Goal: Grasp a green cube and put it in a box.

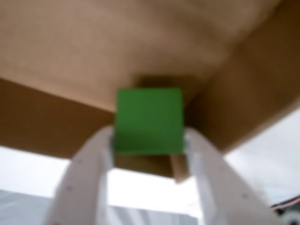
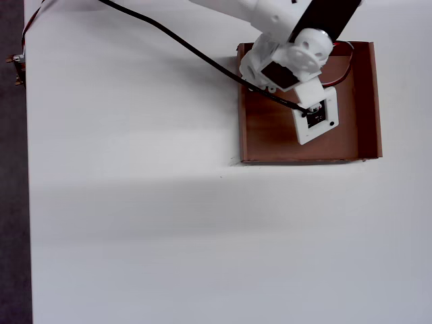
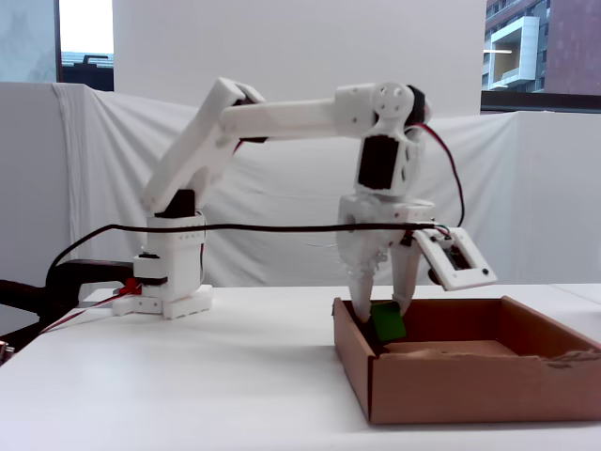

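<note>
The green cube is pinched between my two white fingers, so my gripper is shut on it. The fixed view shows the green cube tilted in my gripper, low inside the brown cardboard box, close to its left wall and at about rim height. Behind the cube the wrist view is filled by the box, its floor and a corner. Seen from overhead, the arm hangs over the box and hides the cube and the fingers.
The arm's base stands at the table's back left in the fixed view. A black cable runs across the white table to the wrist camera housing. The box lies at the overhead view's upper right.
</note>
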Motion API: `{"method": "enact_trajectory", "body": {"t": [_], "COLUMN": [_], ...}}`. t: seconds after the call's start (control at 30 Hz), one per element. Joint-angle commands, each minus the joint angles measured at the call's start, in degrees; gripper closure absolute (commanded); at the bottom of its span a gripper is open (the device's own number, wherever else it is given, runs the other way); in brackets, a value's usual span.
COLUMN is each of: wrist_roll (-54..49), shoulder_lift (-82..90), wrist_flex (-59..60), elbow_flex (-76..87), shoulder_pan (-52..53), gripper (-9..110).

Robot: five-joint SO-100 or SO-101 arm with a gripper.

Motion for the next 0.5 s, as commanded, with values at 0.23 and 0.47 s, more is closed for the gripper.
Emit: {"method": "enact_trajectory", "body": {"t": [0.23,0.47], "wrist_roll": [0.1,0.1], "shoulder_lift": [1.3,3.3], "wrist_flex": [0.9,1.2], "elbow_flex": [-3.1,-3.1], "shoulder_pan": [0.6,1.7], "gripper": [80,80]}}
